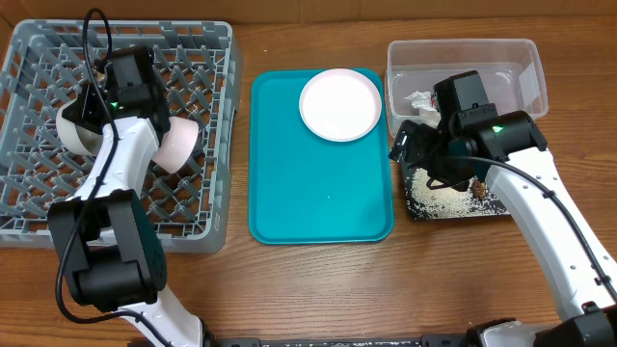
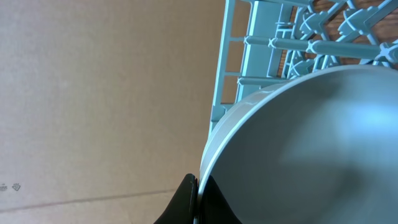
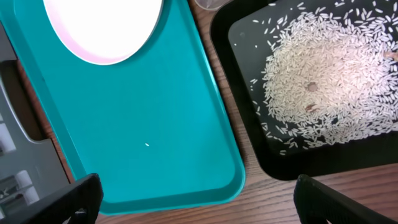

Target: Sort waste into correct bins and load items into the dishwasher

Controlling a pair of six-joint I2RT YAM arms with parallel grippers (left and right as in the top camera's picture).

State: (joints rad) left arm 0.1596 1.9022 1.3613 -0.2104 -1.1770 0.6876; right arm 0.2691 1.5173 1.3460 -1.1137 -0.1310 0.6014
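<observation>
The dish rack (image 1: 207,207) filled the left of the overhead frame. The left gripper (image 2: 194,200) reached into its upper left part, clamped on the rim of the whitish bowl (image 2: 305,149). In the left wrist view, the 2 dark fingers (image 2: 180,205) pinched that rim from either side at the bottom edge, and the rack's lattice showed behind the bowl at the upper right. A pinkish bowl (image 1: 180,145) lay on its side in the rack, just right of the left arm and partly hidden by it.

The teal tray (image 1: 318,193) sat in the middle of the overhead frame, with the white plate (image 1: 339,104) on its upper right part.

At the upper right stood the clear tub (image 1: 511,60), with a crumpled white paper scrap (image 1: 419,99) inside near its left wall. Just below the tub lay the black tray (image 3: 249,143), with rice grains (image 3: 329,81) spread over it and a small brown lump (image 1: 477,193) near its right side.

The right gripper (image 3: 196,186) hung over the gap between the teal tray and the black tray. Its 2 fingers (image 3: 74,199) were spread wide apart at the bottom corners of the right wrist view and held nothing.
</observation>
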